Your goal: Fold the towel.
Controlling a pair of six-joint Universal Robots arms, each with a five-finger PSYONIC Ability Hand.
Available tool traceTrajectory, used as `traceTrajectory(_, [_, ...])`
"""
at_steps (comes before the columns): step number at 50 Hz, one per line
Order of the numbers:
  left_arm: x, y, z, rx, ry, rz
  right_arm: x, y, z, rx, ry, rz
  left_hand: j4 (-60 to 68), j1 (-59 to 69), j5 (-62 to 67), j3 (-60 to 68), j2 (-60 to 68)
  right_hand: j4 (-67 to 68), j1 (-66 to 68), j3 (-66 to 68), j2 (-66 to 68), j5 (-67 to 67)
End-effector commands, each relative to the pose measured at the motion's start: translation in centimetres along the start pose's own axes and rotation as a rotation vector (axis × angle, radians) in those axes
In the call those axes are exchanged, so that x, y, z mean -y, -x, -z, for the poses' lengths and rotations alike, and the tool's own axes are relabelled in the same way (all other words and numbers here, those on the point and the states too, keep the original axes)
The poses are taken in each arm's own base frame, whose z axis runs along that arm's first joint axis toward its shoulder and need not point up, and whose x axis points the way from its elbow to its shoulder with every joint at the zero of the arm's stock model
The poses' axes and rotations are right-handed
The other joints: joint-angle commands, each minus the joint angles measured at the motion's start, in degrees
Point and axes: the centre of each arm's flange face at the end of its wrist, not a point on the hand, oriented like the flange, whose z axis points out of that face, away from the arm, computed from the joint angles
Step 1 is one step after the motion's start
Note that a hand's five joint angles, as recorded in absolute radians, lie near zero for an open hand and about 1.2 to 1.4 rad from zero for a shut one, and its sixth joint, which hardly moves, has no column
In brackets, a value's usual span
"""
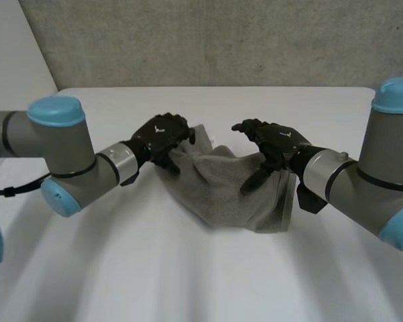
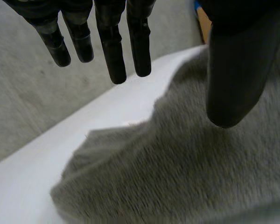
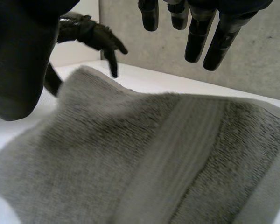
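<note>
**A:** Fingers first?
**B:** The left hand's (image 1: 162,136) fingers (image 2: 111,56) hang straight, well apart from the thumb, gripping nothing. The right hand's (image 1: 274,142) fingers (image 3: 196,44) are the same.
**A:** And the towel (image 1: 232,188)?
**B:** Bunched mid-table. The left hand is at its left end, the right hand over its right part. Its far edge lies free beyond the fingertips, with bare table (image 1: 188,275) all round.
**A:** Anything unclear?
**B:** Whether the thumbs touch the cloth. The wrist views cut off the towel's near side.
**A:** The room?
**B:** White table, grey concrete wall (image 1: 221,40) behind.
</note>
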Motion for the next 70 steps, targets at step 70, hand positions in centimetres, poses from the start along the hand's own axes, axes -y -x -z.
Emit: traceTrajectory(70, [1.6, -8.9, 13.0, 0.014, 0.138, 0.438, 0.3, -1.8, 0.8, -0.122, 0.022, 0.623, -3.2, -13.9, -14.2, -2.8, -13.6, -3.8, -5.3, -2.3, -4.9, -3.5])
